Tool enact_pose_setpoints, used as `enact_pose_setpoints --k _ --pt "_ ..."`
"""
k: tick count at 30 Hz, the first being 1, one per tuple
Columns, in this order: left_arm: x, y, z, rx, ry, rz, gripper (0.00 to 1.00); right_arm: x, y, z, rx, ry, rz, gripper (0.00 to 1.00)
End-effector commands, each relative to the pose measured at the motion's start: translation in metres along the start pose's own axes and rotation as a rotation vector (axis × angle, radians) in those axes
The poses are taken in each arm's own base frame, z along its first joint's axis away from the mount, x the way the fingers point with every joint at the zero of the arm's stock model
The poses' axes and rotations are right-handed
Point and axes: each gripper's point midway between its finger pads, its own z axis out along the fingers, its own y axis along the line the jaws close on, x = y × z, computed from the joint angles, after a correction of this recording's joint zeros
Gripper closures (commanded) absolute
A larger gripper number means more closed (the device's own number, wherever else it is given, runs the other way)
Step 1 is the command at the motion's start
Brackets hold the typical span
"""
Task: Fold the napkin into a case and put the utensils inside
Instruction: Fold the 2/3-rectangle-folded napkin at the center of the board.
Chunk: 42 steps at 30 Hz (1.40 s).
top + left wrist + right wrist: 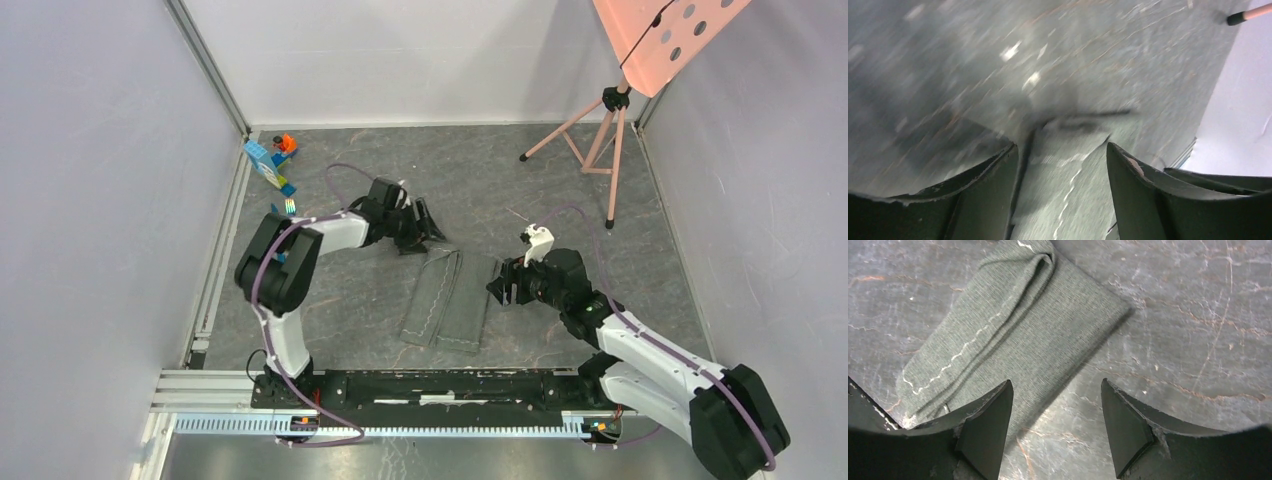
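1. The napkin lay on the grey table near the middle, between the two arms. It was folded lengthwise into a narrower, layered shape.
2. In the top view, a pale stitched line ran along its left panel. The right panel looked darker and plain.
3. The left gripper was low at the napkin's far left corner.
4. The left wrist view was blurred. The left gripper had its fingers spread apart, and the cloth lay flat below the gap. I could not tell whether a fingertip touched the cloth, but nothing looked pinched.
5. The right gripper sat just beside the napkin's far right edge.
6. In the right wrist view, the right gripper stood open with nothing between its fingers. The bare table showed in the gap, and the napkin lay flat past the left-hand fingertip.
7. A small rainbow-shiny bit, seemingly the fork, showed by the left arm's elbow near the left wall, well apart from the napkin.
8. Blue and orange toy blocks sat in the far left corner.
9. A pink tripod stood at the far right, holding a pink board with holes.
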Motion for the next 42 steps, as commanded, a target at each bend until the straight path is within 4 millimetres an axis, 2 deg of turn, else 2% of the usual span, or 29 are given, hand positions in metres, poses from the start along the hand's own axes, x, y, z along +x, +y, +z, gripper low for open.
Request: enact_pose_setpoints --k 1,3,5,7,9,10,11,13,14,15,16,18,21,24,26,28,32,38,42 --pt "-0.005 -0.023 0.040 0.066 0.070 0.111 0.28 0.006 -0.009 -0.004 -0.023 0.023 -0.015 0.29" --pt "0.001 -0.050 0.051 0.164 0.142 0.132 0.29 0.006 -0.019 -0.006 0.007 0.015 0.009 0.30" --pt "0.006 -0.074 0.053 0.231 0.185 0.165 0.31 0.004 -0.030 -0.009 0.055 0.001 0.028 0.30" --pt "0.003 -0.078 0.042 0.148 0.138 0.267 0.29 0.001 -0.044 -0.014 0.134 -0.011 0.023 0.30" --pt "-0.004 -0.084 0.018 0.044 0.065 0.402 0.26 0.001 -0.057 -0.022 0.210 -0.014 0.009 0.29" --pt "-0.011 -0.079 0.006 -0.051 0.013 0.443 0.22 0.002 -0.062 -0.025 0.245 -0.011 0.003 0.29" --pt "-0.017 -0.074 -0.012 -0.162 -0.050 0.481 0.18 0.002 -0.067 -0.029 0.275 -0.010 -0.004 0.29" --pt "-0.024 -0.062 -0.053 -0.363 -0.169 0.525 0.16 0.003 -0.077 -0.035 0.336 -0.006 -0.017 0.29" --pt "-0.018 -0.061 -0.071 -0.413 -0.207 0.540 0.16 0.004 -0.079 -0.037 0.349 -0.001 -0.023 0.28" --pt "-0.006 -0.065 -0.081 -0.415 -0.220 0.556 0.16 0.005 -0.080 -0.038 0.352 0.009 -0.030 0.24" --pt "0.015 -0.072 -0.087 -0.387 -0.207 0.571 0.16 0.005 -0.079 -0.039 0.349 0.016 -0.038 0.21" --pt "0.068 -0.083 -0.085 -0.316 -0.118 0.589 0.18 0.004 -0.081 -0.042 0.364 0.029 -0.048 0.14" --pt "0.151 -0.095 -0.080 -0.303 -0.021 0.681 0.19 -0.003 -0.086 -0.047 0.414 0.014 -0.027 0.07" --pt "0.207 -0.097 -0.070 -0.344 0.023 0.764 0.19 -0.004 -0.090 -0.050 0.450 -0.002 0.024 0.05" --pt "0.229 -0.094 -0.060 -0.395 0.024 0.822 0.20 0.000 -0.093 -0.051 0.472 -0.002 0.054 0.05" --pt "0.240 -0.088 -0.052 -0.464 0.011 0.869 0.23 0.005 -0.094 -0.050 0.471 0.005 0.067 0.05" --pt "0.243 -0.083 -0.048 -0.570 -0.052 0.927 0.26 0.015 -0.093 -0.050 0.459 0.030 0.079 0.05" --pt "0.250 -0.080 -0.038 -0.545 -0.060 0.925 0.28 0.016 -0.088 -0.050 0.419 0.009 0.084 0.05" --pt "0.252 -0.078 -0.028 -0.554 -0.042 0.943 0.33 0.015 -0.086 -0.050 0.409 0.009 0.081 0.05"
